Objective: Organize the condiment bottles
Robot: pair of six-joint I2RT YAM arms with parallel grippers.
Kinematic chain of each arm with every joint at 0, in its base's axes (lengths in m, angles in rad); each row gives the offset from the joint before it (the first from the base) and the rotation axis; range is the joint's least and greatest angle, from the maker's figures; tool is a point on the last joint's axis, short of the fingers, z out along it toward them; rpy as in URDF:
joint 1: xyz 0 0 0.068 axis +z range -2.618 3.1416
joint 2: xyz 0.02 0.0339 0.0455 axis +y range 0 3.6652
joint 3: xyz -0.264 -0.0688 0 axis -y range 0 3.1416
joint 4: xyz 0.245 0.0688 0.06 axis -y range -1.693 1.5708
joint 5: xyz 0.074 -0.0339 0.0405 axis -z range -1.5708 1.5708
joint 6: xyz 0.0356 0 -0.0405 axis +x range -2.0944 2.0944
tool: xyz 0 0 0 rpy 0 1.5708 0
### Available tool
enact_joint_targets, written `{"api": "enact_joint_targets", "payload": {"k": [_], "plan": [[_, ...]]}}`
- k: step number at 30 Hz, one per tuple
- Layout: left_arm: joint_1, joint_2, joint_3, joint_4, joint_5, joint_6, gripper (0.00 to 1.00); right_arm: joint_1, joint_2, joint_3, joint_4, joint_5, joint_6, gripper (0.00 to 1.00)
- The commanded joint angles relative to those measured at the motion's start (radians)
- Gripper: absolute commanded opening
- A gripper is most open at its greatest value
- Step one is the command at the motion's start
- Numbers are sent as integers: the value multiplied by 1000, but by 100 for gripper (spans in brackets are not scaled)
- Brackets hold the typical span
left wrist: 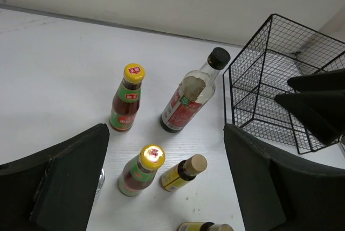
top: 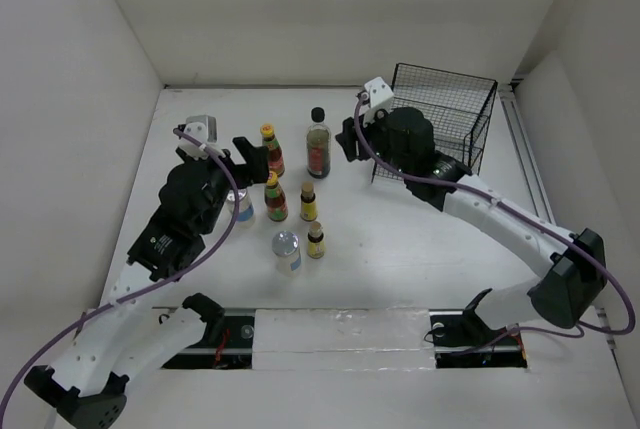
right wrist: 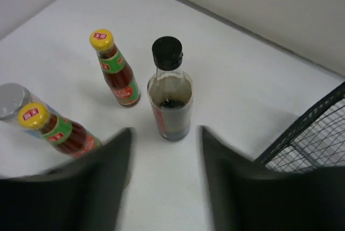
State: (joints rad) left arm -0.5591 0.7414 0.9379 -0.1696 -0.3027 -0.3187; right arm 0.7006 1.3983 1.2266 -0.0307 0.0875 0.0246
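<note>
The condiment bottles stand grouped at mid-table. A tall dark black-capped bottle (top: 318, 142) (right wrist: 170, 102) (left wrist: 188, 99) is at the back. Two red-sauce yellow-capped bottles (top: 271, 149) (top: 275, 196) are left of it. Two small yellow tan-capped bottles (top: 308, 201) (top: 315, 239) stand nearer, with silver-lidded jars (top: 286, 251) (top: 240, 206) beside them. My right gripper (top: 345, 141) (right wrist: 167, 134) is open, just short of the tall bottle and not touching it. My left gripper (top: 255, 161) (left wrist: 166, 134) hangs open above the nearer red bottle (left wrist: 141, 170) and a yellow one (left wrist: 183, 173).
A black wire basket (top: 445, 124) (left wrist: 280, 80) stands at the back right, right behind my right arm. White walls close the table at the back and both sides. The right gripper's fingers look blurred in the right wrist view.
</note>
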Motion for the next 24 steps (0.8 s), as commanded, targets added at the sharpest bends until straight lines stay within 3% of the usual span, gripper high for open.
{"api": "enact_joint_targets", "payload": {"k": [1, 2, 4, 6, 7, 9, 10, 13, 15, 16, 24], "plan": [[5, -27, -21, 59, 11, 20, 84, 13, -16, 33, 61, 52, -22, 41], [5, -27, -34, 59, 11, 20, 81, 13, -16, 33, 61, 52, -22, 0], [5, -36, -43, 73, 11, 20, 66, 13, 11, 42, 61, 23, -47, 0], [5, -36, -44, 84, 20, 29, 44, 22, 31, 51, 61, 12, -60, 0], [5, -36, -44, 84, 20, 29, 26, 31, 40, 51, 61, 12, -69, 0], [5, -25, -44, 84, 7, 29, 15, 31, 67, 51, 61, -2, -69, 22], [5, -16, -44, 84, 7, 29, 12, 31, 94, 60, 72, -18, -80, 50], [5, -5, -44, 74, 7, 29, 20, 31, 139, 95, 72, -65, -110, 83], [5, 4, -44, 74, -2, 29, 40, 31, 183, 117, 83, -52, -111, 89], [5, 4, -44, 74, -3, 29, 43, 31, 198, 135, 93, -52, -111, 92], [5, 4, -44, 74, -3, 29, 47, -10, 365, 250, 184, -71, -132, 91]]}}
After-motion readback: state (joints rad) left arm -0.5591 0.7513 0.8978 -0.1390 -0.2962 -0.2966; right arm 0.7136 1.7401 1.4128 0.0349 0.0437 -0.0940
